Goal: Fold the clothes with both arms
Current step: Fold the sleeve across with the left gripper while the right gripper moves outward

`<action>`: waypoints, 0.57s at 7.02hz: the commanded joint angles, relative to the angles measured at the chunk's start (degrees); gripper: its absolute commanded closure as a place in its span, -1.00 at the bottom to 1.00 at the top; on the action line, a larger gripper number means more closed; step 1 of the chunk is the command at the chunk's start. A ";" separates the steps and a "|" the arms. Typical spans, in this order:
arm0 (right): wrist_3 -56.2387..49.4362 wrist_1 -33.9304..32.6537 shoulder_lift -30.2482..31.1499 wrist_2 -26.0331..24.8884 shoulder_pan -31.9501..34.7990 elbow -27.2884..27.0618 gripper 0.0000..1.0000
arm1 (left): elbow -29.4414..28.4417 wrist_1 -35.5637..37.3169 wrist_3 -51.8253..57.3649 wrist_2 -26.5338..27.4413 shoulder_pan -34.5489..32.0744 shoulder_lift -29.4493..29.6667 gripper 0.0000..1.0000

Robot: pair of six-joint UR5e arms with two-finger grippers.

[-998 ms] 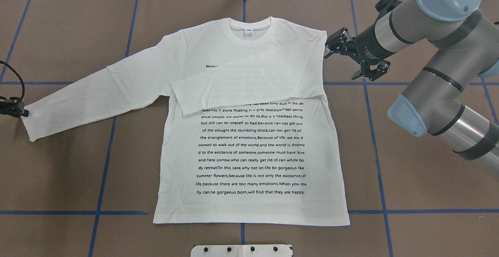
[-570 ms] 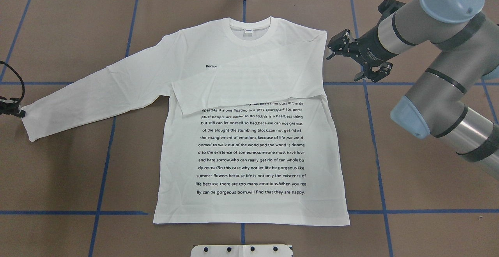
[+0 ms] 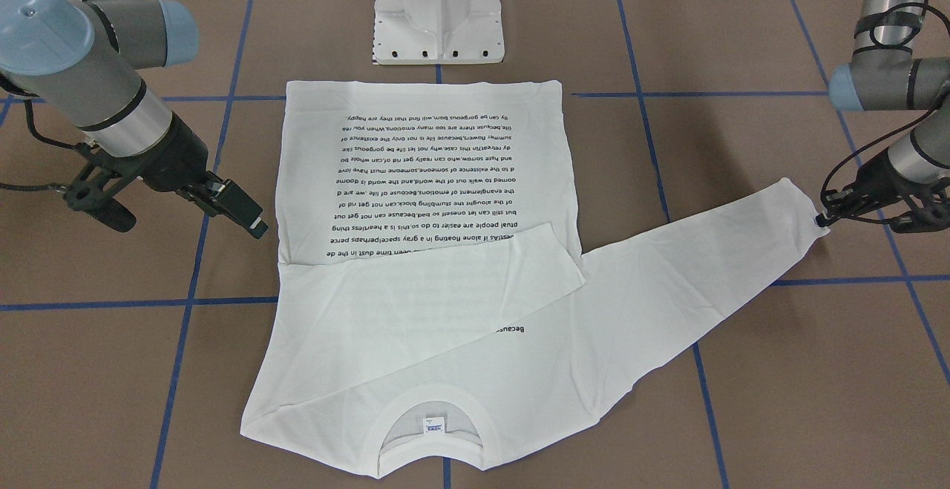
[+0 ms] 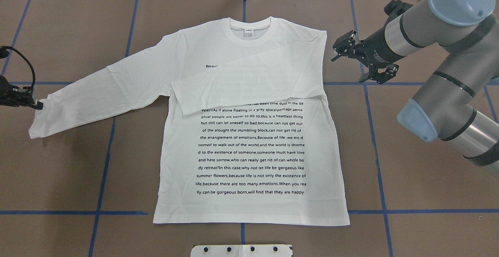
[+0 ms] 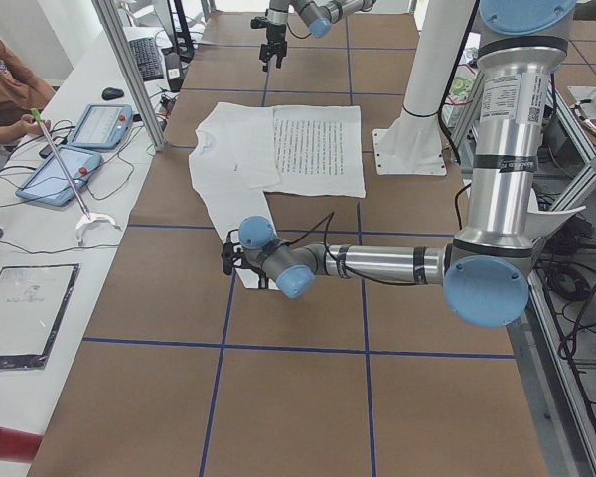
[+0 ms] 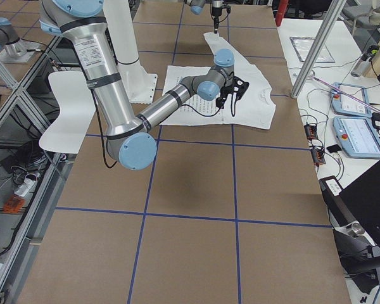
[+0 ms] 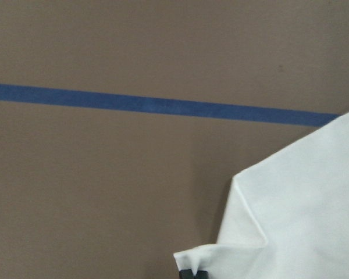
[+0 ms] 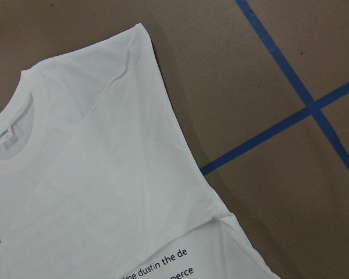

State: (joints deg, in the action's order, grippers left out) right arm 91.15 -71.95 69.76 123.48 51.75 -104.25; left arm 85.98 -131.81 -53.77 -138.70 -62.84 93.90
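The clothes (image 4: 249,147), a white long-sleeved T-shirt, lie flat with the printed face up and the collar (image 4: 249,31) away from me. One sleeve (image 4: 249,87) is folded across the chest. The other sleeve (image 4: 101,93) stretches out to the left. My left gripper (image 4: 37,105) is shut on that sleeve's cuff, which the left wrist view shows bunched at the fingertips (image 7: 192,272). My right gripper (image 4: 349,65) hangs open and holds nothing, just right of the shirt's shoulder (image 8: 134,40) and apart from the cloth.
The brown table cover (image 4: 409,163) carries a grid of blue tape lines (image 4: 70,212). The white pedestal base (image 3: 438,14) stands behind the hem. Beyond the far edge, a side bench (image 5: 70,169) holds tablets, and a person (image 5: 5,75) sits there.
My left gripper has lifted the cuff and drawn it toward the shirt's body. My right arm has pulled back a little to the right, still open.
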 commanded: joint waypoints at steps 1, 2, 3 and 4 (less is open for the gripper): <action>-5.34 -0.03 4.13 0.10 1.16 -2.36 -0.97 | 7.60 1.73 -20.30 -3.94 4.35 8.26 1.00; -10.33 -0.03 6.94 1.14 2.56 -3.06 -0.97 | 7.71 1.73 -30.94 -3.25 8.83 14.40 1.00; -15.17 -0.12 8.45 4.02 5.70 -2.81 -0.97 | 7.36 1.90 -40.62 -3.07 12.61 20.56 1.00; -19.91 -0.03 10.55 6.23 8.17 -2.63 -0.97 | 6.05 1.91 -48.72 -1.16 14.83 27.14 1.00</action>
State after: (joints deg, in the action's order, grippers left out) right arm 77.05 -72.02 77.83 127.01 56.87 -106.97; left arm 92.98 -129.99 -91.77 -141.39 -51.46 113.30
